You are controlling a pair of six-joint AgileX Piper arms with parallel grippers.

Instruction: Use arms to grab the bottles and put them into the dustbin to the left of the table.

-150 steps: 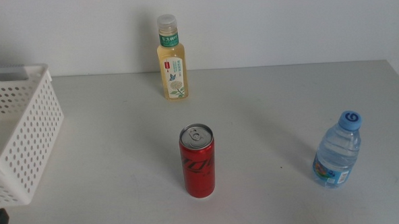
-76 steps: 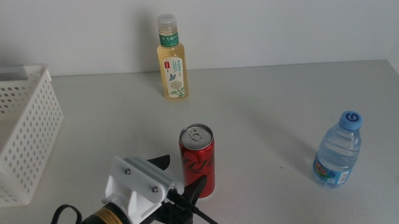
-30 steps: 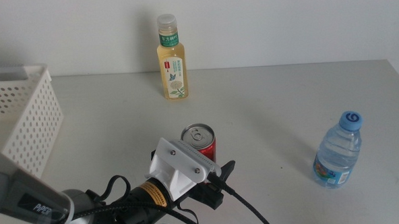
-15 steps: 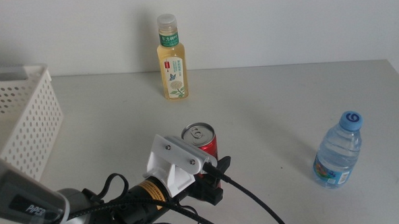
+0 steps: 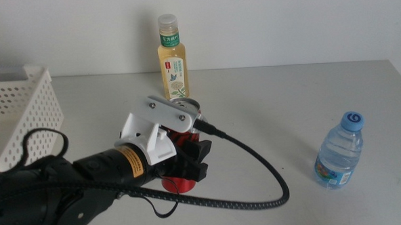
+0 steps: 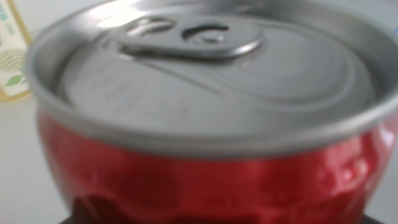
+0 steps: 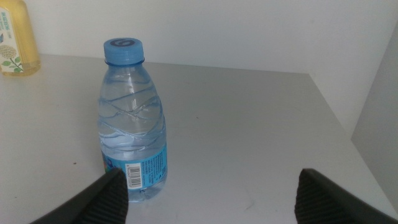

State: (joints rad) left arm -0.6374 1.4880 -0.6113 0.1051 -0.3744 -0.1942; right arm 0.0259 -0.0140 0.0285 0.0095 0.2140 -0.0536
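From the middle view, the left arm (image 5: 88,178) reaches in from the picture's left side across the near part of the grey counter (image 5: 268,103). Its left pincer (image 5: 186,164) is closed around a red can (image 5: 180,183); only the can's red lower end and a sliver of its silver rim show past the white wrist housing and black jaw parts, so whether it rests on the counter or hangs clear of it cannot be told. A thick black cable (image 5: 258,191) loops from the wrist toward the near edge. At the back of the counter a yellowish tea bottle (image 5: 172,59) stands upright with a white cap and green label. Well to the right, a small clear water bottle (image 5: 339,150) with a blue cap stands upright. A white perforated basket (image 5: 24,120) sits at the left edge.

In the left wrist view, the can (image 6: 205,124) fills nearly the whole picture, its silver top and pull tab facing the camera, red wall below. The jaws themselves are hidden beneath it. A bit of the tea bottle (image 6: 12,56) shows at the side.

In the right wrist view, the right pincer (image 7: 211,193) is spread wide and holds nothing. The water bottle (image 7: 132,124) stands on the counter (image 7: 249,124) just ahead of one jaw, not touched. The tea bottle (image 7: 17,40) stands far behind.
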